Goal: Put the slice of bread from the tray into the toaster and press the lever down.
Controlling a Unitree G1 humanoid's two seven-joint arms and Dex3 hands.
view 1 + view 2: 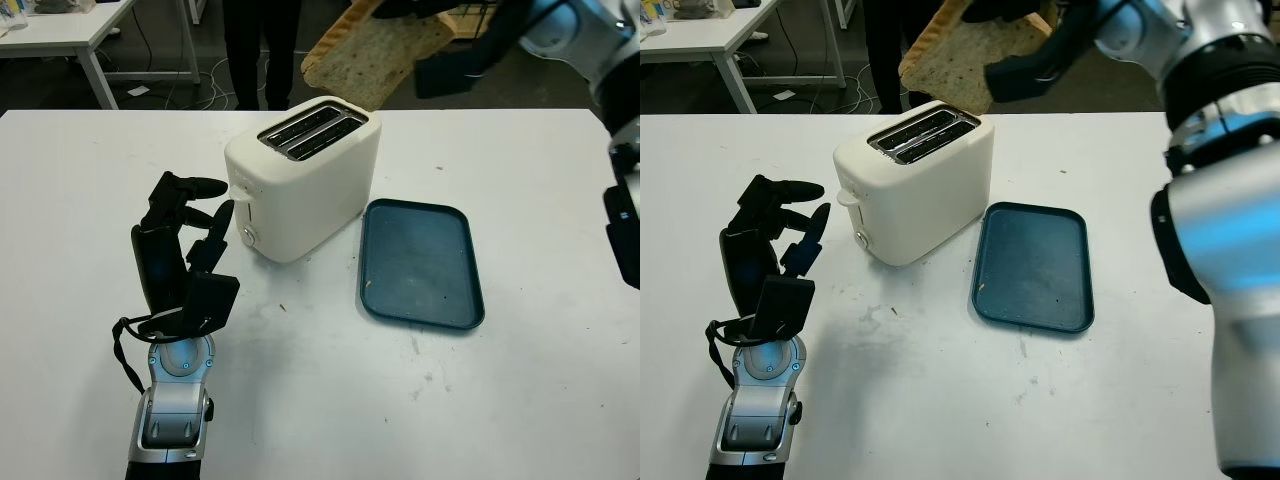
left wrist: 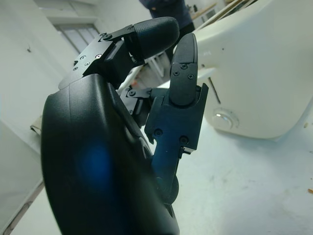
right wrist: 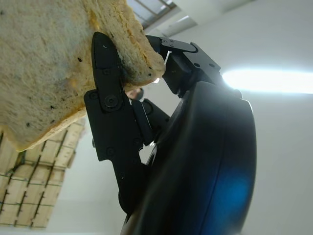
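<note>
The slice of bread (image 1: 375, 55) hangs tilted in the air above and just behind the white toaster (image 1: 305, 180), whose two top slots (image 1: 312, 130) are empty. My right hand (image 1: 420, 12) is shut on the slice's upper edge, high at the back of the table; in the right wrist view a black finger (image 3: 110, 105) presses against the bread (image 3: 54, 63). My left hand (image 1: 185, 235) stands nearly closed and upright just left of the toaster, close to its lever (image 1: 241, 197) and round knob (image 1: 248, 236). The dark blue tray (image 1: 422, 262) lies bare to the right of the toaster.
The white table (image 1: 330, 400) has a few crumbs and smudges near the front. A person in dark trousers (image 1: 262, 50) stands behind the table's far edge. Another white table (image 1: 70, 30) stands at the back left, with cables on the floor.
</note>
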